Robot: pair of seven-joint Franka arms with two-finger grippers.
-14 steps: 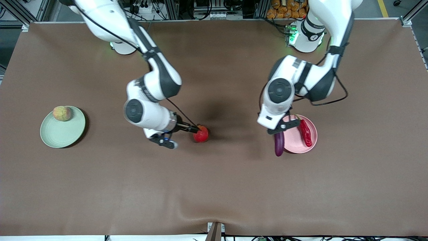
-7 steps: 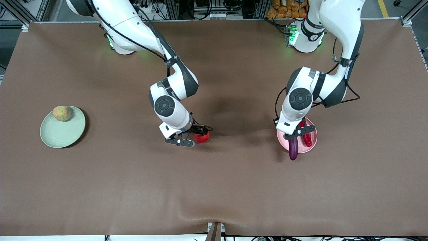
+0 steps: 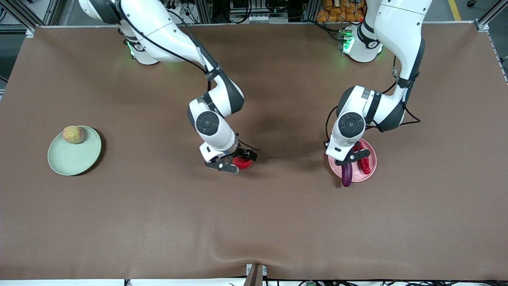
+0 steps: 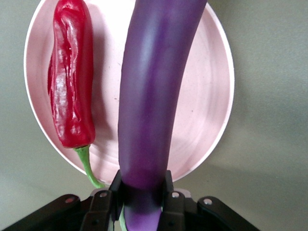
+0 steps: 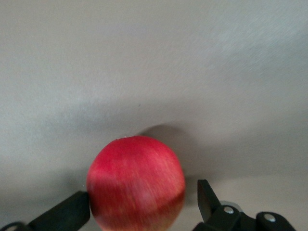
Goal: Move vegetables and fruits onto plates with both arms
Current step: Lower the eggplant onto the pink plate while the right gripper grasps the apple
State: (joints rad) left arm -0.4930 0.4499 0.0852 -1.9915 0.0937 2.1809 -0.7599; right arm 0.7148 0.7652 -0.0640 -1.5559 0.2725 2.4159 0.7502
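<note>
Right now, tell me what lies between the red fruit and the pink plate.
Nothing: in the front view only bare brown table separates the red fruit from the pink plate.

You have two plates (image 3: pixel 74 159) on the table (image 3: pixel 254 222), one toward each arm's end. The plate at the right arm's end carries a round fruit (image 3: pixel 74 134) on the rim farther from the front camera. The plate (image 3: pixel 369 174) at the left arm's end holds a chili pepper (image 3: pixel 364 163), with an eggplant (image 3: pixel 347 176) beside it over the plate, its tip past the nearer rim. Between the plates, near mid-table, sits another round fruit (image 3: pixel 242 163).
</note>
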